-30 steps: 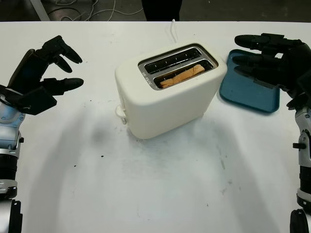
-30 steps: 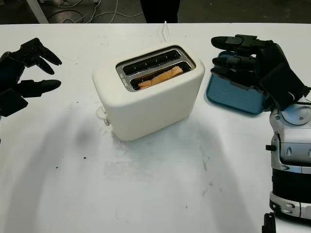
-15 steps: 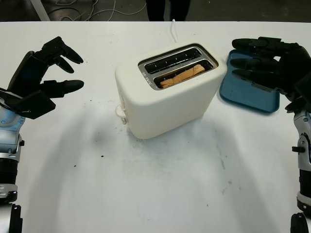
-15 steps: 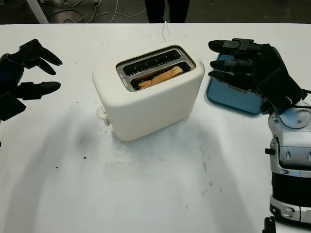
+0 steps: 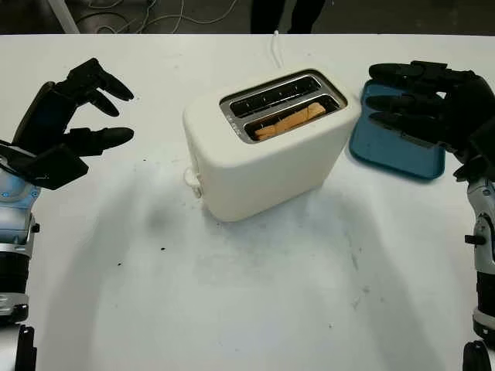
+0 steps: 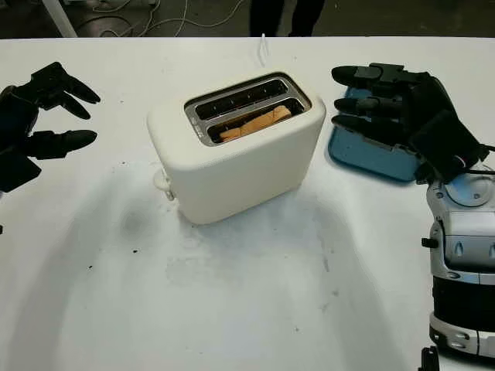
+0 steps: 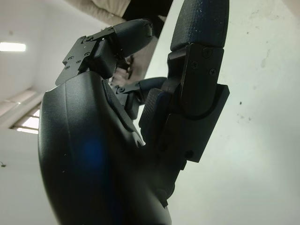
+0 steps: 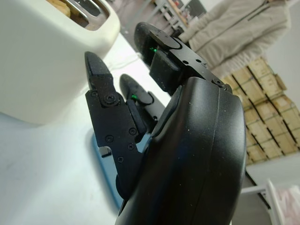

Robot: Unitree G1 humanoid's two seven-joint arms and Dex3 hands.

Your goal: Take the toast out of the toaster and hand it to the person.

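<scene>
Toast [image 5: 290,121] sits in the nearer of the toaster's two slots, one slice, its top edge just below the slot's rim; the other slot holds nothing. Starting from the hands: the right hand [image 5: 421,97] hangs open and empty above the far end of a blue tray [image 5: 402,151], its black fingers pointing toward the toaster [image 5: 267,147] and stopping just short of its side. The left hand [image 5: 66,120] is also open and holds nothing, raised over the bench [image 5: 232,301] well apart from the toaster's other side. One cream toaster stands near the middle of the white bench, turned at an angle, a small knob on its left end and a white cord [image 5: 274,42] running off toward the far edge. The bench top is scuffed and flecked with dark crumbs. Beyond it lie a dark floor with loose cables and a person's legs [image 5: 286,15]; the right wrist view shows a person in a pale jacket [image 8: 239,33] and stacked cardboard boxes [image 8: 265,112].
</scene>
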